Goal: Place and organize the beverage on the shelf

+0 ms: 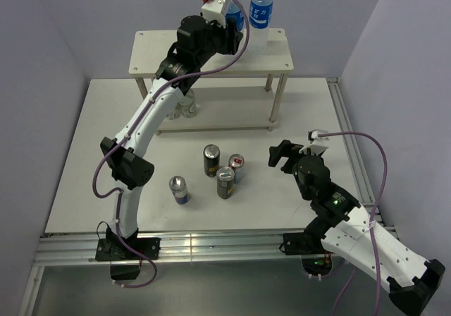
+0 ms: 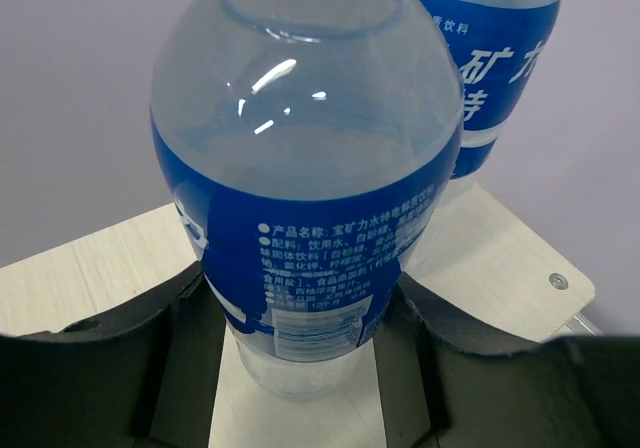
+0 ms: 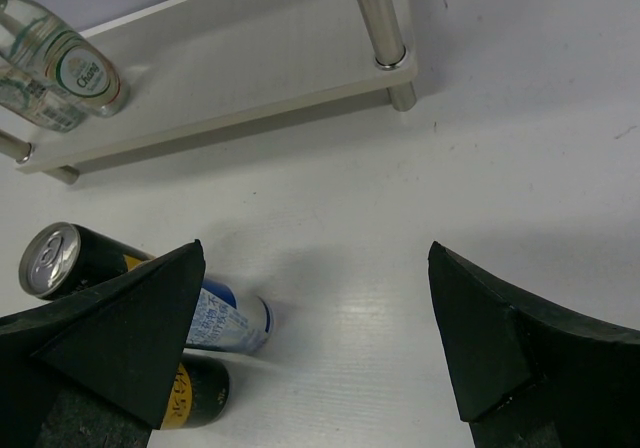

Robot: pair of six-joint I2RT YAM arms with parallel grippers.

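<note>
On shelf (image 1: 151, 55) top tier, far edge: water bottle (image 2: 300, 168) upright, clasped by left pincer (image 2: 302, 286), just beside 2nd bottle (image 2: 490, 58). To do well: seat base flat, open slowly, back out w/o nudging neighbour. Right pincer (image 3: 315, 318) spread, empty, over table (image 3: 500, 118); cans (image 1: 211, 159) not yet shelved.
</note>
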